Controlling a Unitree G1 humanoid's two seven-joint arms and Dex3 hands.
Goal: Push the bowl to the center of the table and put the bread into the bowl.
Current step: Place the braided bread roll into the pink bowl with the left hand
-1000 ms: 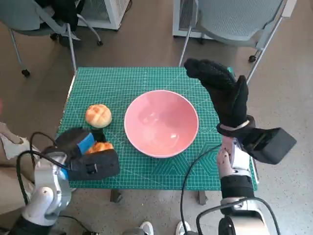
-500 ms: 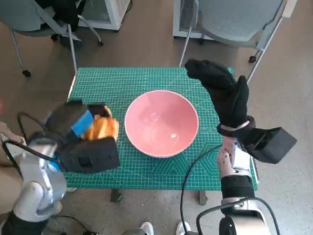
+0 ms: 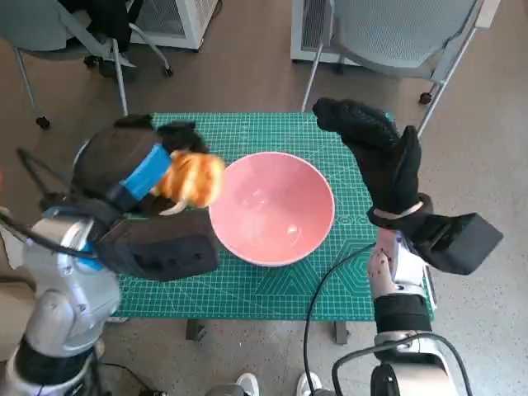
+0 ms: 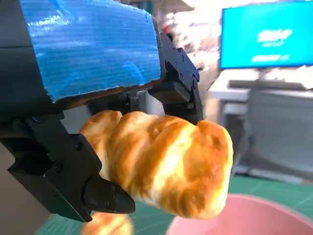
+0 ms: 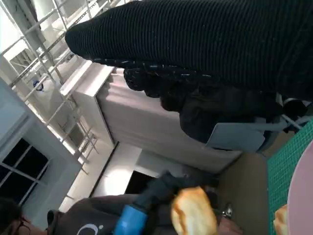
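Lifted off the mat since a second ago, the bread [image 3: 191, 179] hangs in the left hand's [image 3: 136, 177] grip at the bowl's [image 3: 272, 207] nine o'clock rim; bowl sits centred; drop remains; right hand [image 3: 378, 157] empty, fingers spread.

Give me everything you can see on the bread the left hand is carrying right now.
The bread is a golden-brown twisted roll with a glossy, ridged crust, paler along its folds. The left hand holds it off the table, black fingers wrapped over its top and back. It sits roughly level beside the left rim of the pink bowl, not yet over its middle and, as far as the head view shows, not touching it. A second bun, mostly hidden, shows beneath it in the left wrist view.
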